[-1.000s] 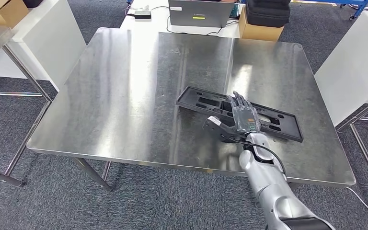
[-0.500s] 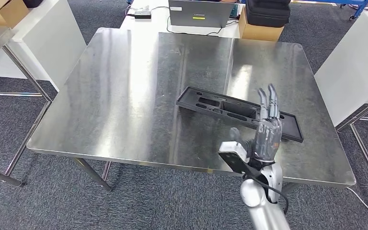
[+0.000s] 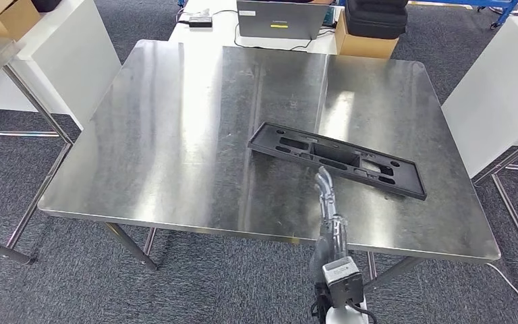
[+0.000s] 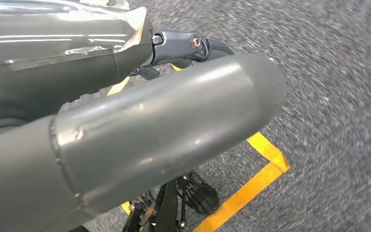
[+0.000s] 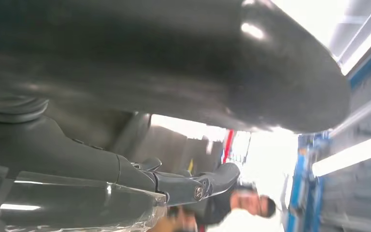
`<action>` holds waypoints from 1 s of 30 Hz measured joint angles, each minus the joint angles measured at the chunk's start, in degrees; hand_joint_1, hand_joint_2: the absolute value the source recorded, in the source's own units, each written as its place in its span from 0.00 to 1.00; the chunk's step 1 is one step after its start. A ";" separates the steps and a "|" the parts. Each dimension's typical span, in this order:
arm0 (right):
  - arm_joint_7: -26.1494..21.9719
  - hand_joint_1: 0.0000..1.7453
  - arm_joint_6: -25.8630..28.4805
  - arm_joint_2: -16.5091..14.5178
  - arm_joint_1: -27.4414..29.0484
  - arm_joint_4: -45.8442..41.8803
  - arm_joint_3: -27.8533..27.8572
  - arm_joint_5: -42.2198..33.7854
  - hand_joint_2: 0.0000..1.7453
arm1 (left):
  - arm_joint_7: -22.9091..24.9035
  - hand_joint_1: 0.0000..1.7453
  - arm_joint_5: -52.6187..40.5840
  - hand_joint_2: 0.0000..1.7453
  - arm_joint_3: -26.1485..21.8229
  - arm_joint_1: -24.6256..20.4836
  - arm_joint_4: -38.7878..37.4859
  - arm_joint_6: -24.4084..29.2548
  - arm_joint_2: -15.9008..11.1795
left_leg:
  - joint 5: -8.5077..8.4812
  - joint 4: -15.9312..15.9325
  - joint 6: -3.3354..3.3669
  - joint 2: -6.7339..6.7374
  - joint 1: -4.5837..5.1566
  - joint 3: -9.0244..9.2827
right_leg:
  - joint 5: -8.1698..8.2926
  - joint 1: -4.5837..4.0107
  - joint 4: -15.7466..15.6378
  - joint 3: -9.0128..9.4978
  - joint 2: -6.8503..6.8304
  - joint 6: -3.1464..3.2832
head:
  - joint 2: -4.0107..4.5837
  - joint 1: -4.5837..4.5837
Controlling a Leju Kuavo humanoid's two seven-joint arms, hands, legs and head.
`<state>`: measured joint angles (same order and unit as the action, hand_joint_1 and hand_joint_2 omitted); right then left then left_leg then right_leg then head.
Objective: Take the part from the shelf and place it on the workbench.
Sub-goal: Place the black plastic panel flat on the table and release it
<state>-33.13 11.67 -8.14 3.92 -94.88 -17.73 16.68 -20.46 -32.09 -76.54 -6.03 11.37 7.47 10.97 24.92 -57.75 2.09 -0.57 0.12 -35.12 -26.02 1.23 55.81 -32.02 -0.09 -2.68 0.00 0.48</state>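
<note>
We are seeing the right hand [image 3: 328, 206] edge-on in the head view, its fingers [image 3: 322, 179] straight and lying close together, pointing away from the robot, with nothing in them. In the right wrist view the thumb is standing apart from the fingers, so we are reading the hand as empty and spread. Just beyond the fingertips the part [image 3: 337, 156], a long flat black plastic frame with cut-outs, is lying flat on the steel workbench [image 3: 175, 135], at a slant and closer to the right-hand edge. The fingertips are lining up with the part's near edge, but we cannot tell whether they are touching it; they are looking clear of it. The left hand [image 4: 125, 121] is hanging low over grey carpet [image 4: 343, 96] with a yellow tape line [image 4: 251, 186], thumb and finger apart, holding nothing. Far past the part, beyond the bench's back edge, a laptop [image 3: 280, 19] is sitting on a white table. We are judging the placing step as done: the part is resting on the bench with no hand on it. The next move is calling only for bringing the right arm back and down to the robot's side, keeping the fingers clear so they are not nudging the part.
</note>
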 joint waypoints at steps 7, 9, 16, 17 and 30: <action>-1.08 0.00 -2.49 -1.13 -2.19 5.33 -2.42 -1.73 0.00 | -0.37 0.00 3.79 0.00 -3.59 -0.13 0.00 2.54 1.22 | -0.51 0.34 1.46 0.15 0.21 0.33 | -0.59 0.52 0.76 -0.04 0.01 -0.98 | 0.00 0.03; -1.23 0.00 -2.56 -1.19 -3.04 6.60 -2.62 -1.81 0.00 | -0.45 0.00 4.38 0.00 -4.29 -0.25 0.00 3.26 1.63 | -0.83 0.67 1.90 0.33 -0.16 0.39 | -3.80 0.48 5.54 -1.91 0.02 -0.40 | 0.00 -0.20; -1.70 0.00 -2.83 -1.18 -4.16 9.54 -2.87 -1.92 0.00 | -0.55 0.00 5.43 0.00 -5.94 -0.34 -0.02 4.04 2.54 | -1.91 0.59 1.48 0.28 0.04 -0.69 | -5.92 0.01 6.73 1.12 0.04 -0.72 | 0.00 -0.44; -1.74 0.00 -2.89 -1.23 -4.34 9.71 -2.93 -1.93 0.00 | -0.50 0.00 5.47 0.00 -6.05 -0.36 -0.02 4.03 2.66 | -2.15 0.60 1.15 0.26 0.07 -0.75 | -4.73 -0.19 3.09 3.46 0.08 -0.51 | 0.00 -0.40; -2.22 0.00 -2.23 -1.83 -4.31 11.06 -3.19 -1.42 0.00 | -0.75 0.00 5.87 0.00 -6.76 -0.35 -0.02 4.07 2.98 | 6.90 -11.77 -2.83 0.40 -1.59 -1.35 | 0.66 0.22 0.21 0.02 -0.25 2.77 | 0.00 0.01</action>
<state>-35.35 9.44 -9.97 -0.39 -83.82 -20.92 15.26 -21.22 -26.21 -83.30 -6.39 11.34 11.54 13.94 31.82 -69.52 -0.74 -0.17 -1.47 -36.47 -25.37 1.45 56.02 -32.00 -0.33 0.09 0.00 0.49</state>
